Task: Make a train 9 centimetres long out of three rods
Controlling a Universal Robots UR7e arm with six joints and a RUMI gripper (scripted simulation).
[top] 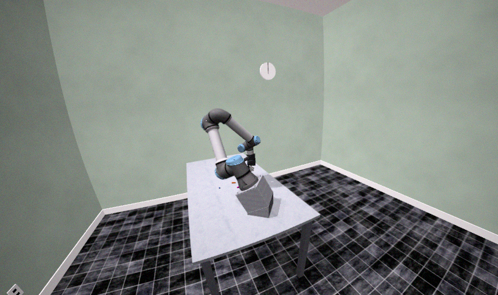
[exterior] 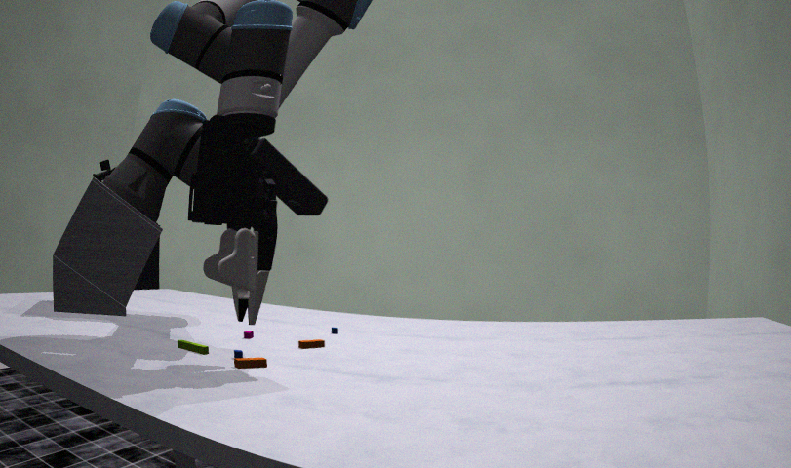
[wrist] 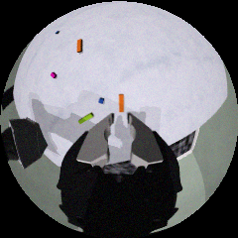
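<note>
Hovering above the white surface (top: 214, 226) (exterior: 503, 394) (wrist: 159, 45), the two-jaw black-and-grey tool (top: 252, 169) (exterior: 246, 322) (wrist: 120, 113) stood slightly open, holding nothing. One lime rod (exterior: 192, 346) (wrist: 85, 118), one magenta rod (top: 238, 187) (exterior: 248, 334) (wrist: 54, 75), two orange rods (top: 233, 182) (exterior: 251, 363) (wrist: 121, 103) and two blue rods (top: 219, 187) (exterior: 334, 331) (wrist: 101, 100) lay apart, unaligned.

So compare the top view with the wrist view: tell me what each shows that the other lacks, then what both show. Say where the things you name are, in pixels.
Only top: the round wall clock (top: 268, 70).

Only wrist: the lime rod (wrist: 86, 118).

Both: the gripper (top: 252, 169) (wrist: 120, 113), the magenta rod (top: 238, 187) (wrist: 54, 75) and the table (top: 214, 226) (wrist: 164, 99).
</note>
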